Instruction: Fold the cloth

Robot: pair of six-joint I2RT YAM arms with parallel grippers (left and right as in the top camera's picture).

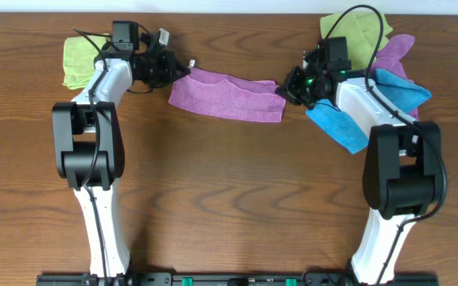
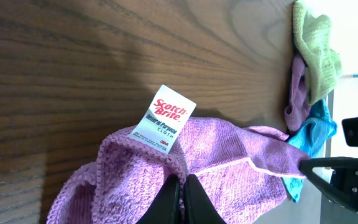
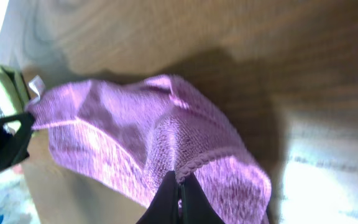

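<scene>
Overhead view: the cloth (image 1: 227,95) lies stretched as a long purple band across the upper middle of the frame, over the wooden counter (image 1: 229,199). It is held at both ends. The left gripper (image 1: 183,70) has the band's left end and the right gripper (image 1: 286,89) has its right end. Whether the middle of the cloth touches the counter cannot be told.

In the left wrist view, the jaws are pressed together at the bottom centre of the frame, pinching a hemmed edge of the cloth. A white tag (image 2: 166,118) stands up from that edge just above them. The rest of the cloth runs off to the right in loose folds.

In the right wrist view, the jaws are likewise closed on a hemmed edge at the bottom centre. The cloth bulges up and away to the left, casting a shadow on the wood.

A green cloth (image 1: 76,59) sits in the upper left of the overhead frame, behind the left arm. In the upper right are a second green cloth (image 1: 356,36), a second purple cloth (image 1: 394,52) and a blue cloth (image 1: 348,123), heaped together around the right arm.
</scene>
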